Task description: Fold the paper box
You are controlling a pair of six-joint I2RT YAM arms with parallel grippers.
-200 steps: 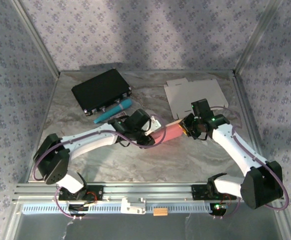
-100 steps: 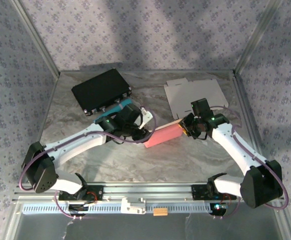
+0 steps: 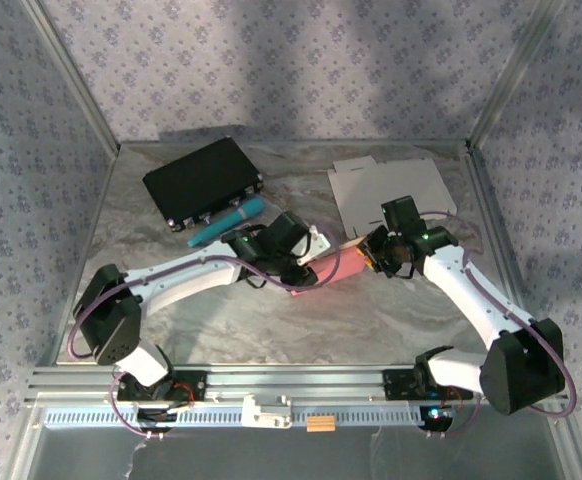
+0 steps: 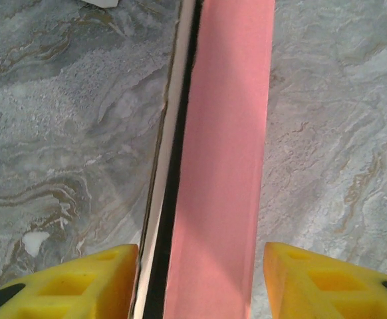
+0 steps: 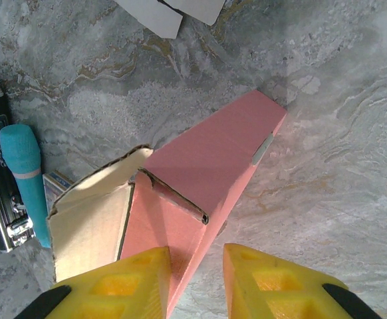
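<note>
Grippers first: overhead, I find the left gripper (image 3: 309, 262) and right gripper (image 3: 373, 254) at opposite ends of the pink paper box (image 3: 339, 266) over the marbled table (image 3: 231, 320); at the left wrist, the left fingers (image 4: 67, 282) stand half-spread close along the box's sides, contact not discernible; at the right wrist, the right fingers (image 5: 114, 286) pinch its open end.

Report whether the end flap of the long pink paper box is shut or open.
Open. The end flap of the long pink paper box stands outward, showing its beige inside.
</note>
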